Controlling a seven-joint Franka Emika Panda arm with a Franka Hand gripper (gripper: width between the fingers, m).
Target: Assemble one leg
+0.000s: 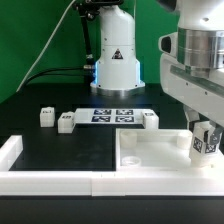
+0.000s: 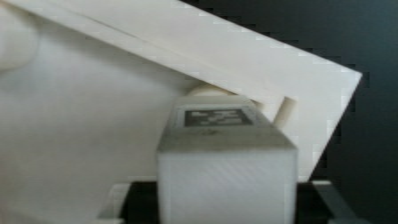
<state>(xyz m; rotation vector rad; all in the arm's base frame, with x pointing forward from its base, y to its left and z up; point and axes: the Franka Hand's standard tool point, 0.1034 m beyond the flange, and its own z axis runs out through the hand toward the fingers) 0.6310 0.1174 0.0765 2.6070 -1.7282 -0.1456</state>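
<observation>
At the exterior view's right, the gripper (image 1: 205, 150) is opening to let go of the leg (image 2: 222, 150), which stands upright at a corner of the large white square piece (image 1: 150, 152), presumably in that corner's socket; three other legs (image 1: 67, 121) lie on the surface (image 1: 60, 140).

Green backdrop (image 1: 40, 30) fills the rear, evenly lit. Black bench (image 1: 60, 150) up front, a white raised border (image 1: 50, 187) along its near edge, dark cables (image 1: 47, 62) trailing down on the exterior view's left.
</observation>
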